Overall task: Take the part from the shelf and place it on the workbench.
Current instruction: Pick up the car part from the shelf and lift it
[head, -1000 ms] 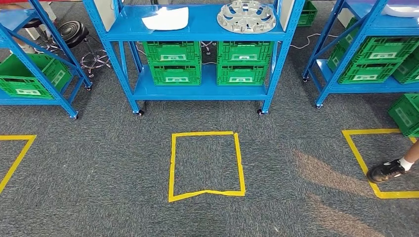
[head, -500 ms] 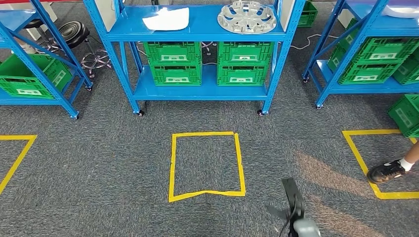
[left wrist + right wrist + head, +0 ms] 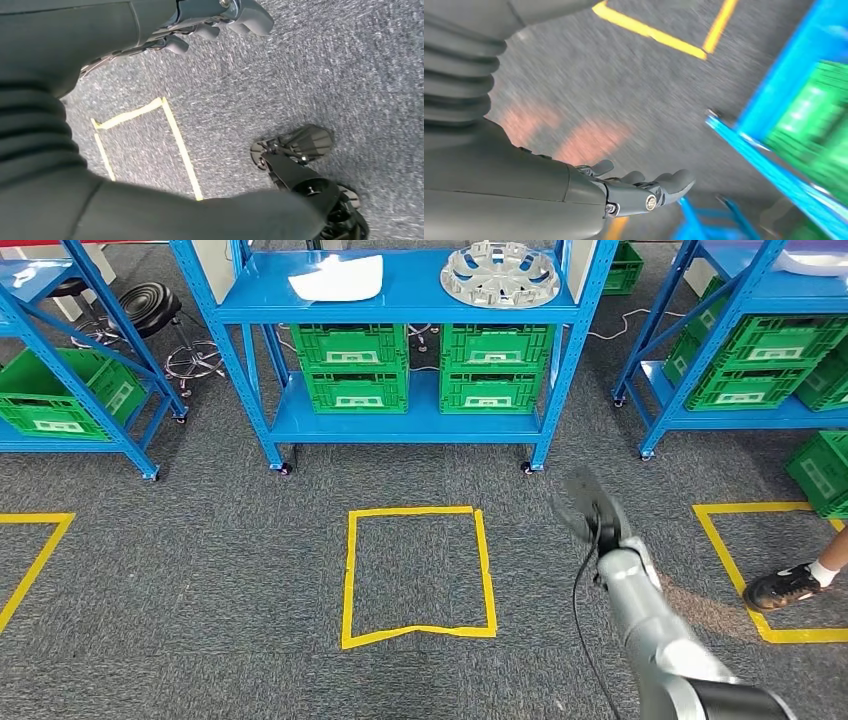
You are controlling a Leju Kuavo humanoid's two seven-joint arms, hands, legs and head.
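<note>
A silver wheel cover (image 3: 499, 273) lies on the top board of the blue shelf (image 3: 400, 302), toward its right end. A white flat part (image 3: 336, 278) lies to its left on the same board. My right hand (image 3: 590, 508) is raised over the carpet in front of the shelf's right post, well short of the board. In the right wrist view the right hand (image 3: 644, 192) has its fingers stretched out and holds nothing. My left hand (image 3: 220, 20) hangs over the carpet with fingers loosely extended and nothing in it.
Green crates (image 3: 352, 368) fill the shelf's lower level. A yellow tape square (image 3: 417, 573) marks the carpet in front of it. More blue shelves with green crates stand left (image 3: 60, 390) and right (image 3: 750, 360). A person's shoe (image 3: 783, 587) rests on another tape square at the right. A black stool (image 3: 150, 305) stands back left.
My right arm has come up from the lower edge of the head view, and its hand has risen toward the shelf. The shelf, the parts and the person's foot have stayed put.
</note>
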